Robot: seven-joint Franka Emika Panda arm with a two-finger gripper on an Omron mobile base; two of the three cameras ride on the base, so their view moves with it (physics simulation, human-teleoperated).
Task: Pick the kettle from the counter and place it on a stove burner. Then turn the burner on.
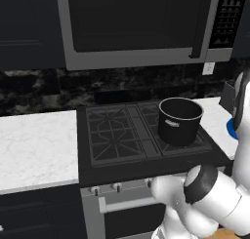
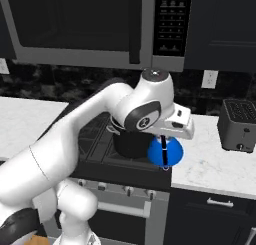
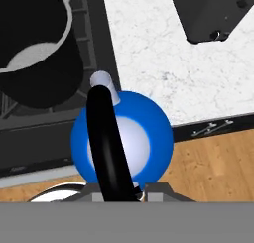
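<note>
One kettle [image 2: 165, 151], blue, hanging by black handle [image 3: 106, 138] from gripper [image 2: 164, 138], jaws clenched on handle; lifted above counter [image 2: 210, 161] edge beside stove; black pot [image 1: 179, 121] occupies right front burner; front-left stove burner [image 1: 113, 138] bare; toaster [image 2: 239, 125] well apart on counter. Advice: carry kettle high past pot rim, keep it level, lower centred on grate, then release.

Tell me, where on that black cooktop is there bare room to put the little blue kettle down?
The two left grates, front-left stove burner included, lie bare between the white counter and the black pot. The right side is crowded: the pot fills it. The pincer is shut on the kettle, near the stove's right edge.
</note>
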